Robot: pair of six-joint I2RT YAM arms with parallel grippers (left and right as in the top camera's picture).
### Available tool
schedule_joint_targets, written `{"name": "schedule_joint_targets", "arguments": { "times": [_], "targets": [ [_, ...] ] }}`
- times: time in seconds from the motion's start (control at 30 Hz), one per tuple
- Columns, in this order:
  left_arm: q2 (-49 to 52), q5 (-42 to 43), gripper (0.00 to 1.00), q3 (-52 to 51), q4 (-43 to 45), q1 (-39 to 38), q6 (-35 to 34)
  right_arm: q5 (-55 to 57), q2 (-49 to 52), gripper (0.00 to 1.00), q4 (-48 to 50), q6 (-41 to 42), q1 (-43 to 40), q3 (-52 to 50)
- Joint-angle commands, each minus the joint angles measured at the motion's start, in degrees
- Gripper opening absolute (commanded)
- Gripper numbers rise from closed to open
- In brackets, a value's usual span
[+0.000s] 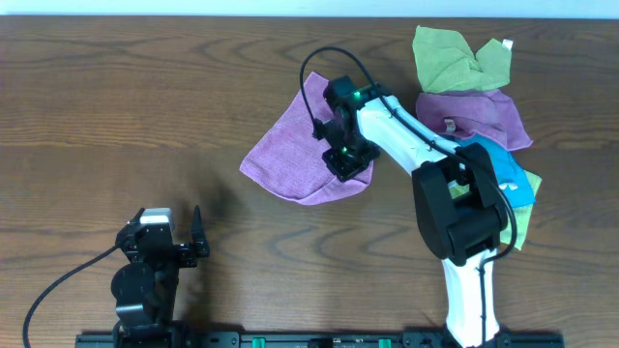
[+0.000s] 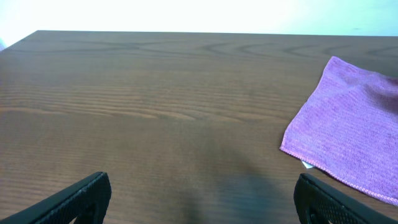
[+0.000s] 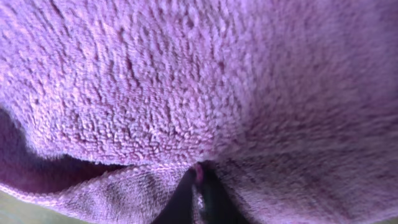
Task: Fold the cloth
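At table centre, right gripper (image 1: pixel 348 159) pinches the cloth (image 1: pixel 290 155) at its 3 o'clock edge; a thin hold may slip. Left gripper (image 1: pixel 174 232) waits wide.

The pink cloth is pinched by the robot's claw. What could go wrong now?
The right gripper seems to pinch only the cloth's hemmed edge, so it could slip free mid-fold. Only that arm holds it; the left gripper sits open and away, so the fold may come out crooked. The purple cloth lies nearby and could get snagged.
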Motion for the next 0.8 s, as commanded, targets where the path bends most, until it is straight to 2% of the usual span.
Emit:
{"name": "schedule_joint_targets", "arguments": {
  "times": [0.0,0.13,0.3,0.53,0.6,0.63,0.73,0.77],
  "targets": [
    [-0.28,-0.39,0.95,-1.31,-0.63,-0.24,-0.42,-2.12,0.35,0.01,-0.17,-0.74,0.37,-0.70],
    [-0.28,-0.39,0.96,-1.31,-0.66,-0.24,-0.42,-4.04,0.33,0.01,-1.64,1.99,0.37,-0.42],
    [-0.28,-0.39,0.96,-1.31,-0.63,-0.24,-0.42,-14.82,0.22,0.01,-5.42,3.23,0.74,0.37],
    [-0.28,-0.39,0.95,-1.31,-0.63,-0.24,-0.42,-18.32,0.17,0.02,-14.38,5.64,3.74,0.50],
    [-0.28,-0.39,0.95,-1.31,-0.63,-0.24,-0.42,-18.08,0.17,0.12,-17.31,5.60,4.98,0.50],
    [-0.28,-0.39,0.95,-1.31,-0.63,-0.24,-0.42,-18.10,0.17,0.23,-18.18,5.60,5.60,0.50],
    [-0.28,-0.39,0.95,-1.31,-0.66,-0.24,-0.42,-18.08,0.17,0.40,-19.45,5.62,7.30,0.50],
    [-0.28,-0.39,0.95,-1.31,-0.63,-0.24,-0.42,-18.08,0.17,0.52,-19.47,5.62,7.76,0.50]
  ]
}}
